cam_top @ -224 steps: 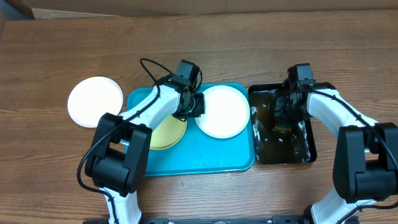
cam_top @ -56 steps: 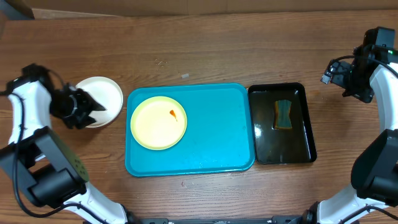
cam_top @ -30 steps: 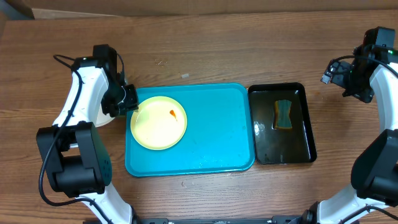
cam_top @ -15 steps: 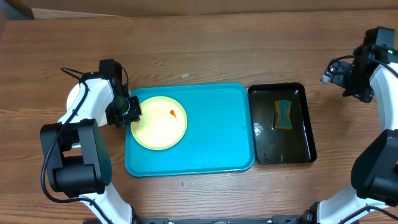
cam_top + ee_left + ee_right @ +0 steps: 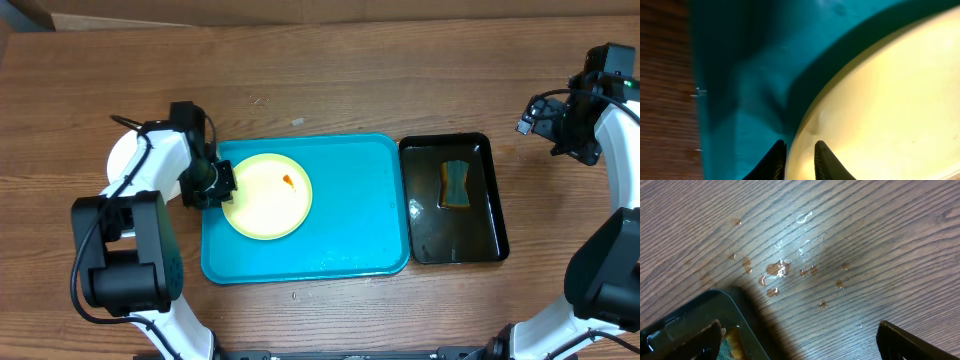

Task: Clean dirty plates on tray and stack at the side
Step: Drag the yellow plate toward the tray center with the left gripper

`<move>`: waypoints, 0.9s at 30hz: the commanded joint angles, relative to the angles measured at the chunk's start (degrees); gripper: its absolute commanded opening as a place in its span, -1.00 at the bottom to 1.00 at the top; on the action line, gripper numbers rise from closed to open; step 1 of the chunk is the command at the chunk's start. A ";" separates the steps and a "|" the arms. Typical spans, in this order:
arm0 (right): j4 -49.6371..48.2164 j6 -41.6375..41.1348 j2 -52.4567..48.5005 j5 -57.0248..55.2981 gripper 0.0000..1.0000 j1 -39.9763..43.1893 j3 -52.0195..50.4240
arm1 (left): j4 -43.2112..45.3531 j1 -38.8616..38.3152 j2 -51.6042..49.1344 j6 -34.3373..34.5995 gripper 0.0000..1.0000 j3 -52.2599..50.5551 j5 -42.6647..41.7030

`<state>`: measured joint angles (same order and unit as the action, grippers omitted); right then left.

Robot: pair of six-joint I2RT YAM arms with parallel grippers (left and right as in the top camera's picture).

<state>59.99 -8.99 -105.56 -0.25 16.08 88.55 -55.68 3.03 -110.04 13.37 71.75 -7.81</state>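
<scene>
No writing, label, brand mark, number or sign can be read on the tray (image 5: 350, 250), on the yellow plate (image 5: 265, 205), or elsewhere on the surface (image 5: 400, 70) around the tray.

A black tray (image 5: 404, 205) sits toward the right edge of the wooden table (image 5: 400, 80), wet inside, with a sponge (image 5: 455, 185) in its far half. Water droplets (image 5: 780, 270) spot the wood beyond its far right corner.

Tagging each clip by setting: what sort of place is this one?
Probably a lab workbench set up as a mock dishwashing station, not a real kitchen: a bare wooden table, a turquoise tray holding a smeared yellow plate, and a wet black tray with a sponge.
</scene>
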 commanded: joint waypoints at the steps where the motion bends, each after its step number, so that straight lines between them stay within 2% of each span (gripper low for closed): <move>1: -0.31 -0.20 0.09 -0.13 1.00 -0.15 0.87 | 0.22 -3.15 1.70 0.98 -0.56 -0.44 -1.25; 6: -0.31 -0.20 0.09 -0.13 1.00 -0.15 0.87 | 1.68 -7.96 1.70 1.70 -0.53 -0.44 -1.22; 9: -0.31 -0.20 0.09 -0.13 1.00 -0.15 0.87 | 2.73 -10.93 1.70 1.92 -0.43 -0.44 -1.22; 17: -0.31 -0.20 0.09 -0.13 1.00 -0.15 0.87 | 6.14 -17.92 1.70 1.92 -0.41 -0.44 -1.20; 27: -0.31 -0.20 0.09 -0.13 1.00 -0.15 0.87 | 9.94 -21.38 1.70 2.12 -0.38 -0.44 -0.24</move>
<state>59.96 -9.02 -105.56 -0.23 16.08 88.55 -46.37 -18.22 -110.04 14.68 71.59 -8.34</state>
